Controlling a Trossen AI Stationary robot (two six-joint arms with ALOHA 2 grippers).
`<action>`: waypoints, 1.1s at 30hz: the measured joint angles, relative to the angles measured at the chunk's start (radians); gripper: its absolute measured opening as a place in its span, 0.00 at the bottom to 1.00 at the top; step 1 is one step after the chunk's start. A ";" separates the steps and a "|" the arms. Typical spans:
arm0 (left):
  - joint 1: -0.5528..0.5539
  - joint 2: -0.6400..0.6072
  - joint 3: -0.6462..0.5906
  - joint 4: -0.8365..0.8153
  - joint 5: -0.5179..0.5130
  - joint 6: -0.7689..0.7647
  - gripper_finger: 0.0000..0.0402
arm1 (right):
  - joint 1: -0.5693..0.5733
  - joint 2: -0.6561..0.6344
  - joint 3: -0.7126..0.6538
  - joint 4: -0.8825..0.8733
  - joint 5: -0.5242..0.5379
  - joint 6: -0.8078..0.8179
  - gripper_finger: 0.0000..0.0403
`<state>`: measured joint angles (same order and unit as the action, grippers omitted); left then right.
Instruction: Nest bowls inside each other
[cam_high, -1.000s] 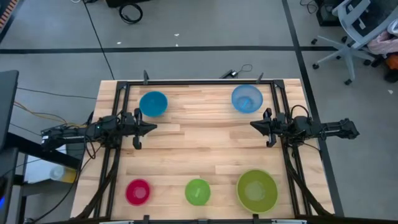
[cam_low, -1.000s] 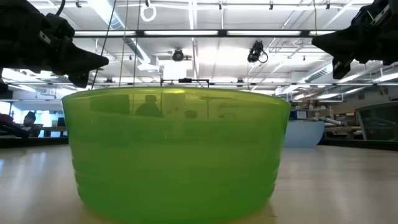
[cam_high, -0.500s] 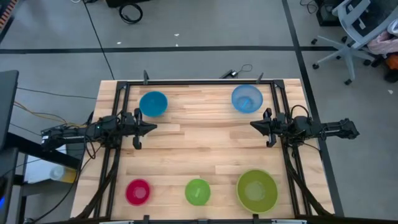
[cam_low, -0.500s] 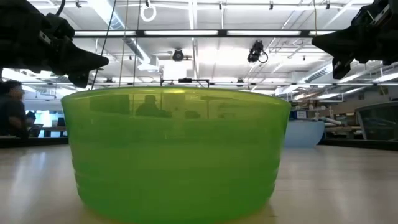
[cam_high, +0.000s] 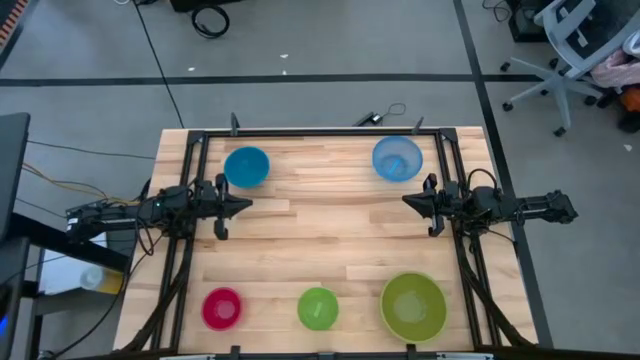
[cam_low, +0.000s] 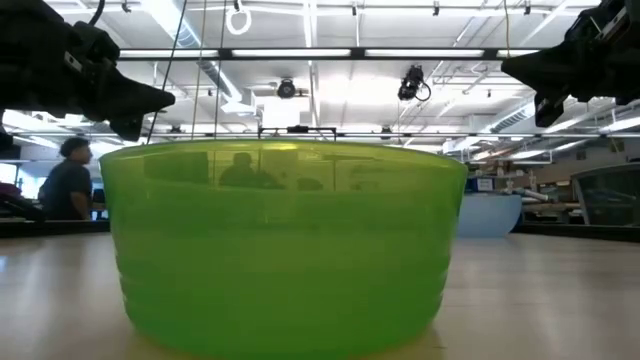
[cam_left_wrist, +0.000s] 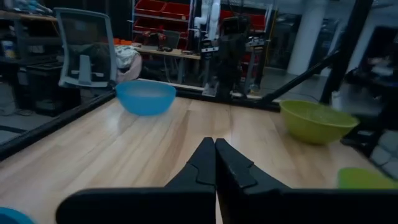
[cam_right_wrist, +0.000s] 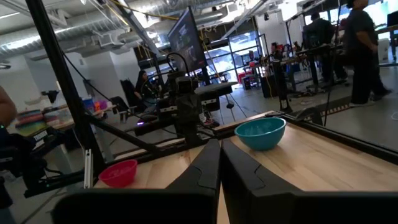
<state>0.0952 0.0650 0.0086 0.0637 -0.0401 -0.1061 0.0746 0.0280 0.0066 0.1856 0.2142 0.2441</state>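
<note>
Five bowls stand upright on their bases on the wooden table. A bright cyan-blue bowl (cam_high: 246, 166) is at the far left and a pale blue bowl (cam_high: 397, 158) at the far right. Along the near edge stand a small red-pink bowl (cam_high: 222, 309), a small green bowl, which fills the low view (cam_low: 285, 250), and a large lime-green bowl. My left gripper (cam_high: 248, 204) hovers shut at the table's left side and points level toward the right. My right gripper (cam_high: 405, 200) hovers shut at the right side, pointing left. Neither touches a bowl.
A black metal frame (cam_high: 320, 131) runs along the table's far, left and right edges. An office chair (cam_high: 570, 50) stands on the floor beyond the far right corner. A person (cam_low: 68, 180) shows in the room behind the table.
Both arms and all the bowls have kept still. In the low view, a person in the room behind the table has walked a little toward the picture's right.
</note>
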 joint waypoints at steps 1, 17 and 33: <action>0.000 0.000 0.000 -0.015 -0.014 0.021 0.00 | 0.000 0.000 0.000 0.000 0.000 0.000 0.04; 0.000 0.000 0.000 -0.022 -0.021 0.052 0.00 | 0.000 0.000 0.000 0.008 0.051 -0.099 0.04; 0.014 0.000 0.000 0.095 -0.211 0.283 0.00 | -0.019 0.018 0.000 0.081 0.120 0.065 0.04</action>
<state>0.1094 0.0654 0.0086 0.1584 -0.2512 0.1766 0.0555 0.0460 0.0071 0.2667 0.3337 0.3095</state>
